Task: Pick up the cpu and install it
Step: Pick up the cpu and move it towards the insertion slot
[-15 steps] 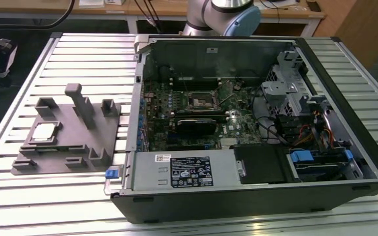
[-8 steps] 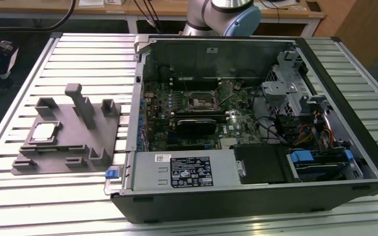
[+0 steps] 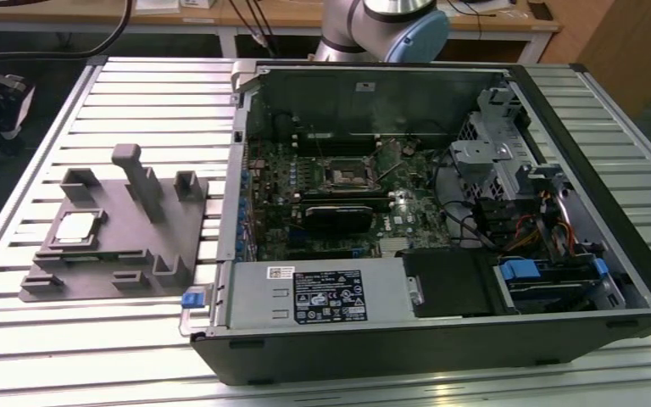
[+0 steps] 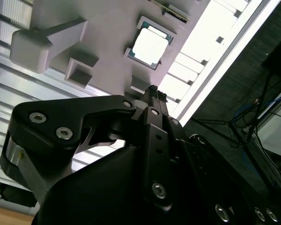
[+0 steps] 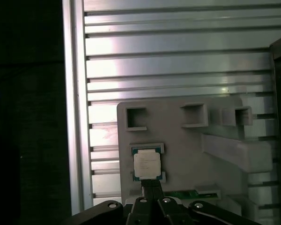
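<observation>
Hovering with the gripper [image 5: 152, 183] over the cpu [image 5: 146, 165]: pickup stage, nothing grasped yet. Seen in both wrist views with fingers pinched together and empty, tips pointing at the chip and apart from it. Found lying flat, silver face up, in a pocket of the grey tray [image 3: 133, 242] on the exterior view's left, well apart from the socket [image 3: 346, 175] inside the open case [image 3: 416, 348] on the right. Judged from this: calls for parting the fingers, squaring them to two opposite sides of the chip, then pinching gently on the thin rim. Pointed straight down at the table [image 3: 133, 85], wrist high above the tray; rooted at the far edge behind the case by the arm [image 3: 385, 25].
</observation>
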